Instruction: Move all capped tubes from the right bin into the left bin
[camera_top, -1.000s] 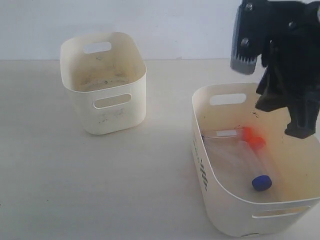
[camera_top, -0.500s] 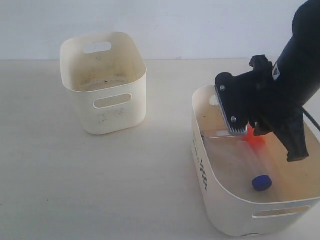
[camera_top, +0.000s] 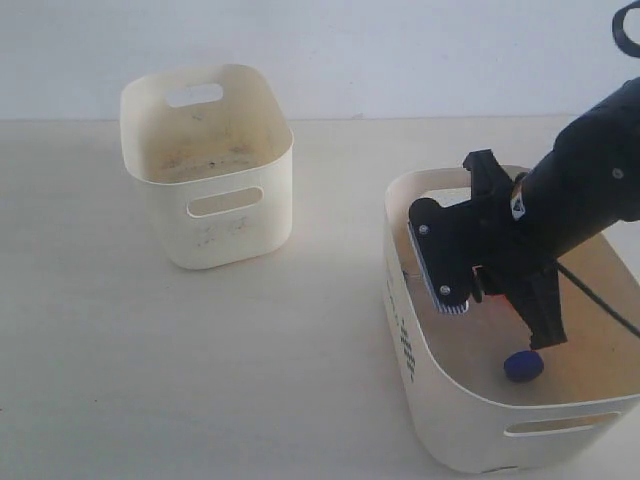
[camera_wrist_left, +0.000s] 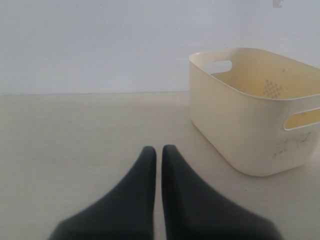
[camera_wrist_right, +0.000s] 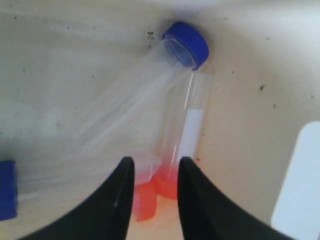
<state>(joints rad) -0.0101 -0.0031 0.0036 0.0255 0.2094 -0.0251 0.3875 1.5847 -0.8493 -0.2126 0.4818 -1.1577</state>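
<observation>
Right gripper (camera_wrist_right: 156, 165) sits low inside the right bin (camera_top: 445, 410), jaws apart above two orange caps (camera_wrist_right: 165, 186); capped tubes (camera_wrist_right: 145, 97) lie on its floor. Left gripper (camera_wrist_left: 159, 149) pressed together near the left bin (camera_top: 215, 240)

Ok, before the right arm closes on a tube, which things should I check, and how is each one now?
1. Right gripper down inside the right bin: ok.
2. Its jaws apart, nothing held: ok.
3. Only one tube in line with the jaws: cannot tell; two orange caps lie side by side at the fingertips.
4. Blue-capped tubes clear of the grasp: no, the clear end of one reaches between the fingertips.
5. Left bin upright, top open: ok.
6. Left gripper shut and out of the way: ok.
</observation>
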